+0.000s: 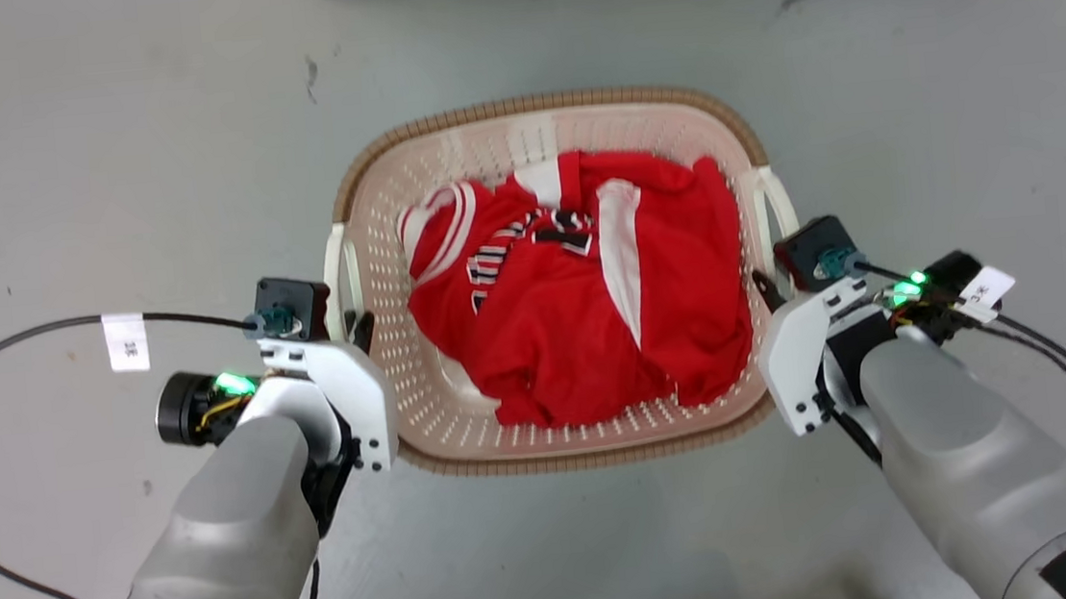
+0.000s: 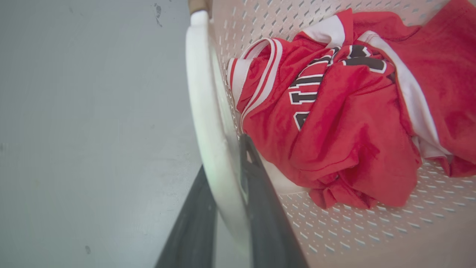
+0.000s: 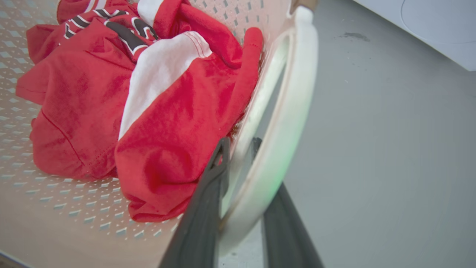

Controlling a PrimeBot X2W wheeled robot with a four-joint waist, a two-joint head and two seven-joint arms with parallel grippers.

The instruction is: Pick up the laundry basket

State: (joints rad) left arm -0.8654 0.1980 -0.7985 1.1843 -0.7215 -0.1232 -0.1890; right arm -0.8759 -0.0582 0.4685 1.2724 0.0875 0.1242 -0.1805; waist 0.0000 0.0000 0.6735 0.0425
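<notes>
— Where's the laundry basket [image 1: 535,104]?
— Straight ahead of the robot, between its two arms, with grey floor [image 1: 97,164] all around it.
— Anything in it?
— One crumpled red jersey [image 1: 583,324] with white stripes and black lettering, heaped on the bottom.
— What's the basket like?
— Rounded-rectangular cream plastic. The walls and bottom are punched with small slots, the rim is brown and woven-looking, and each side has a smooth white loop handle.
— And the arms?
— Both pale forearms reach forward beside the basket. The left gripper [image 2: 223,154] has a dark finger on each side of the left handle [image 2: 202,96], pinching it. The right gripper [image 3: 240,143] pinches the right handle [image 3: 297,85] likewise, one finger inside, one outside.
</notes>
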